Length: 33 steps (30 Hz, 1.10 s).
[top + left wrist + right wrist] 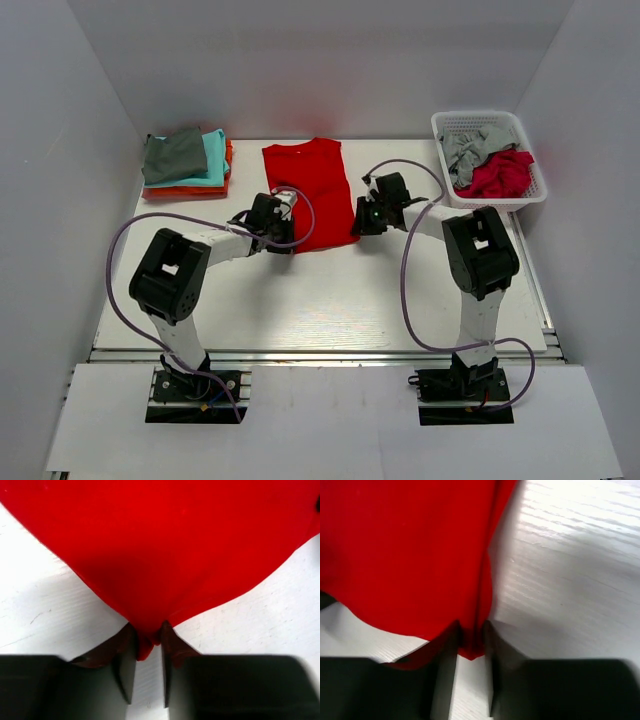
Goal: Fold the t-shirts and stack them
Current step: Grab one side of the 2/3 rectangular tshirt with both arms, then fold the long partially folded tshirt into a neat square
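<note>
Seen from above, a red t-shirt [308,180] lay flat in the upper middle of the frame, on a white desk [320,300]. Its collar pointed to the top of the frame and its hem to the bottom.

The left tool [148,640] was closed narrowly on a pinch of red cloth at the hem's left corner. The right tool [471,640] was closed the same way on the hem's right corner. In both wrist views the cloth fanned up and away from the pinch.

The step in hand appeared to be pulling the shirt down the frame by its hem. The likely next move would be to draw both corners down the frame and slide the shirt toward the near edge of the desk, keeping the two sides level.

A folded stack [186,163] of grey, teal and orange shirts sat at upper left, near the red shirt's left edge. A white basket [478,117] at upper right held a grey shirt [466,148] and a crimson shirt [502,176], both unfolded. Bare desk filled the lower half of the frame, while grey walls closed in at the top and sides.
</note>
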{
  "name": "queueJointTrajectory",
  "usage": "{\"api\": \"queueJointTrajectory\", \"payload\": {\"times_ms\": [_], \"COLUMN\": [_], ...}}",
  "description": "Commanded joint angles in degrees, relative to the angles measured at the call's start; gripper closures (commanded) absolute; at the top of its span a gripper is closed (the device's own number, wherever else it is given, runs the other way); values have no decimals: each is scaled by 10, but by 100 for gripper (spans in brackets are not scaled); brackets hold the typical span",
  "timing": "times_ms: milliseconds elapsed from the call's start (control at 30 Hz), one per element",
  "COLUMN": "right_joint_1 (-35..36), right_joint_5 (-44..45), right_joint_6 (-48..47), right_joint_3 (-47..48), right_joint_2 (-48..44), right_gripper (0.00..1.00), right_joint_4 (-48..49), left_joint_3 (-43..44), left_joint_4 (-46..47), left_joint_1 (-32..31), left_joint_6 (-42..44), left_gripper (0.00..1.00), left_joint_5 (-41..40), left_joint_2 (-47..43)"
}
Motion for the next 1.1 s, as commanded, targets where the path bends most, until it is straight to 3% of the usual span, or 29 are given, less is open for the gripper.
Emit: {"api": "queueJointTrajectory", "payload": {"times_ms": [0,33,100,133,167,300,500,633,900,1067], "right_joint_1": [0,0,1,1,0,1,4,4,2,0], "right_joint_5": [-25,-29,-29,-29,-29,-27,-22,-40,-87,-89], "right_joint_6": [6,7,6,8,8,4,13,6,-35,-29], "right_joint_3": [8,4,0,-4,-6,-29,-91,-128,-76,-31], "right_joint_2": [15,13,4,-11,-14,-57,-193,-276,-411,-425], "right_gripper": [76,80,86,88,100,100,100,100,100,100], "right_joint_4": [-1,-2,-3,-5,-6,-25,-101,-162,-340,-394], "left_joint_3": [10,10,10,16,16,0,-39,-58,-53,-32], "left_joint_4": [-1,-1,-1,-1,-8,-14,-51,-127,-176,-211], "left_joint_1": [-5,-5,-5,-5,-5,-11,-28,-40,-46,-51], "left_joint_6": [18,18,18,26,26,26,-18,-36,-61,-75], "left_gripper": [70,74,99,100,100,100,100,100,100,100], "left_joint_5": [-3,-3,-3,6,6,44,163,199,288,262], "left_joint_2": [8,8,8,1,-5,-53,-147,-220,-348,-367]}}
